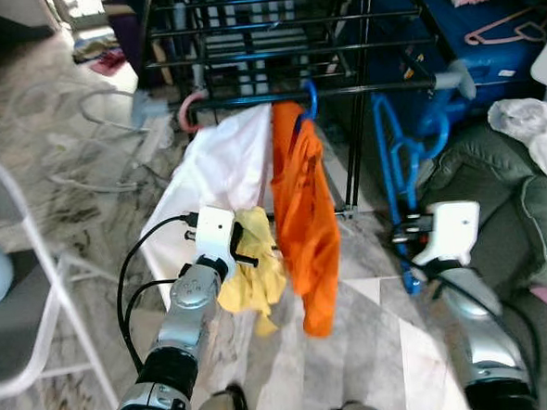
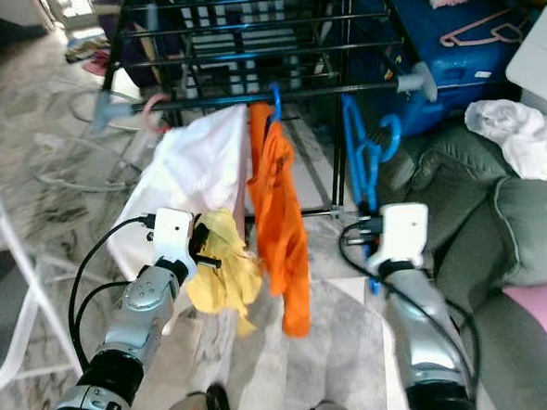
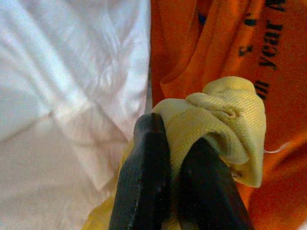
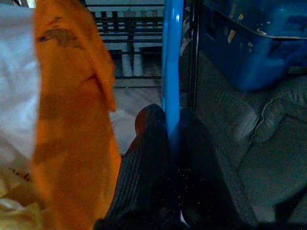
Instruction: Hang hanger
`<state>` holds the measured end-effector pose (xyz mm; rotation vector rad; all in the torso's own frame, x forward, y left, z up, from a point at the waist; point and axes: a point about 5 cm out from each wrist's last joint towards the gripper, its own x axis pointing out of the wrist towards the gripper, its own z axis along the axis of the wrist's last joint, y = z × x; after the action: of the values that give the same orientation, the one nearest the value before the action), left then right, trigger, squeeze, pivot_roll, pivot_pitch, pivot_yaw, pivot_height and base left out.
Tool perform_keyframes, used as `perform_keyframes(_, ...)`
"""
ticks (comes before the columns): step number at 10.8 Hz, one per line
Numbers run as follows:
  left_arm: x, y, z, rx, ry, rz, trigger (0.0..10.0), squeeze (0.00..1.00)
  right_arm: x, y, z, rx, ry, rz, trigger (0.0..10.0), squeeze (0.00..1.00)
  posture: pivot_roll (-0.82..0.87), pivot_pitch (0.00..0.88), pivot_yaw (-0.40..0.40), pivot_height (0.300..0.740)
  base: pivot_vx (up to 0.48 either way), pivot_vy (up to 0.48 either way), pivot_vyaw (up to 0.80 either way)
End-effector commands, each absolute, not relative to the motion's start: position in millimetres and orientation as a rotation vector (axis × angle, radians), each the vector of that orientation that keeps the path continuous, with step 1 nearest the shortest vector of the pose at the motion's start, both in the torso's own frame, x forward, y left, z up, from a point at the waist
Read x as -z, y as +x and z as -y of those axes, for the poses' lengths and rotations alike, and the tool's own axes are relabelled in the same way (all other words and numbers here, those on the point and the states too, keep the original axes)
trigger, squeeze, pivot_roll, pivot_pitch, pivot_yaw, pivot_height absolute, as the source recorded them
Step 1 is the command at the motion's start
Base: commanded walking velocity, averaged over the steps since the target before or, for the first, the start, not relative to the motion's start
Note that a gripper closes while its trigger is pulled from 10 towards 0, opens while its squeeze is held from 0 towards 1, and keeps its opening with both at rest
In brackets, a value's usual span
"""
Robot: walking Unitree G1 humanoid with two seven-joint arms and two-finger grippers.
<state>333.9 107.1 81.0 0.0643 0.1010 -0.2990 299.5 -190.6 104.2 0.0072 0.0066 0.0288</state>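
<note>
Yellow cloth [image 1: 253,273] is pinched by the left gripper [image 3: 170,158], just beside the orange shirt [image 1: 304,223] hung on the rack [image 1: 282,37]. The blue hanger [image 4: 171,72] is clamped by the right gripper [image 4: 169,139], below the rack's rail.

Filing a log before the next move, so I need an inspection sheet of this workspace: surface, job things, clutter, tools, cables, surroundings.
Surface: marble-patterned floor; black drying rack ahead.
Job's things: blue hanger, hook near the rack's front rail, lower bar gripped; yellow cloth.
Clutter: white garment and orange shirt hang on the front rail.
Tools: left tool shut on the yellow cloth, beside the orange shirt; right tool shut on the blue hanger's bar.
Cables: black cable loops off the left wrist; another along the right forearm.
Surroundings: blue bin, pink hanger, grey cushions, white cloth, white chair frame.
</note>
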Motion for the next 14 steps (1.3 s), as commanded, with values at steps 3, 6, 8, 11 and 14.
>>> perform_keyframes(3, -96.6, 340.6, -101.4, 0.299, 0.077, -0.036, 10.0, 0.0, -103.6, 295.9, 188.8, -0.031, 0.02, -0.035, 10.0, 0.0, -0.17, 0.103, 0.033, 0.74, -0.363, 0.0, 0.0)
perform_keyframes(6, -97.8, 340.4, -102.0, 0.299, 0.077, -0.029, 10.0, 0.0, -100.4, 296.9, 195.7, 0.018, 0.034, -0.065, 10.0, 0.0, -0.17, 0.12, 0.042, 0.74, -0.354, 0.0, 0.0)
perform_keyframes(8, -97.9, 340.2, -102.0, 0.297, 0.079, -0.028, 10.0, 0.0, -96.6, 296.9, 189.1, -0.015, -0.007, -0.092, 10.0, 0.0, -0.17, 0.124, 0.041, 0.74, -0.343, 0.0, 0.0)
perform_keyframes(11, -96.5, 338.5, -101.1, 0.298, 0.076, -0.035, 10.0, 0.0, -95.7, 296.6, 182.4, -0.05, 0.035, -0.099, 10.0, 0.0, -0.16, 0.128, 0.038, 0.74, -0.334, 0.0, 0.0)
perform_keyframes(14, -95.5, 336.7, -98.9, 0.308, 0.081, -0.035, 10.0, 0.0, -95.5, 295.0, 177.2, -0.088, 0.031, -0.1, 10.0, 0.0, -0.16, 0.127, 0.036, 0.74, -0.331, 0.0, 0.0)
